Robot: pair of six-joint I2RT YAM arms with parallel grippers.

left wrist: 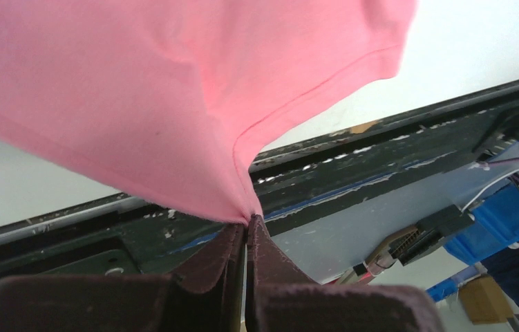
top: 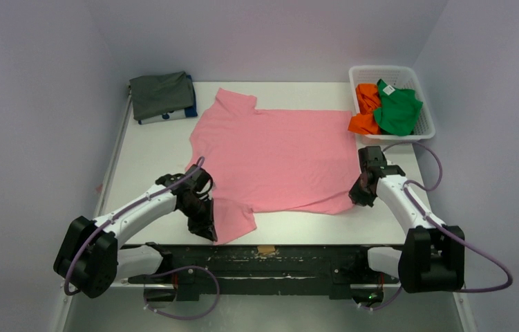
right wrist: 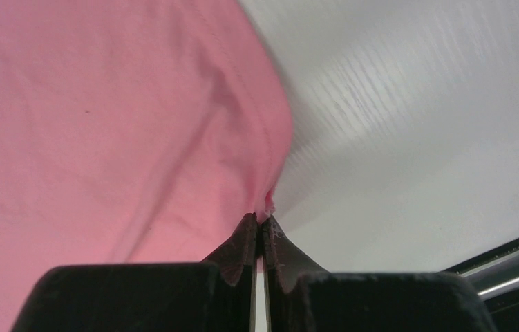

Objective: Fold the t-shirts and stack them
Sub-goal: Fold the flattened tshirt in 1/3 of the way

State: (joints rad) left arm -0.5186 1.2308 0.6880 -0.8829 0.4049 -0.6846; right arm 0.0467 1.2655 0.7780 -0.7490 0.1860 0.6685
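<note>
The large pink t-shirt lies spread flat across the middle of the table, collar toward the far left. My left gripper is shut on the near sleeve of the pink t-shirt, lifting its edge near the table's front. My right gripper is shut on the near right hem corner of the pink t-shirt. A folded dark grey t-shirt lies on a blue one at the far left. An orange t-shirt and a green t-shirt sit in the basket.
The white lattice basket stands at the far right corner. The table's black front rail runs just in front of the left gripper. Walls close in the left, back and right sides.
</note>
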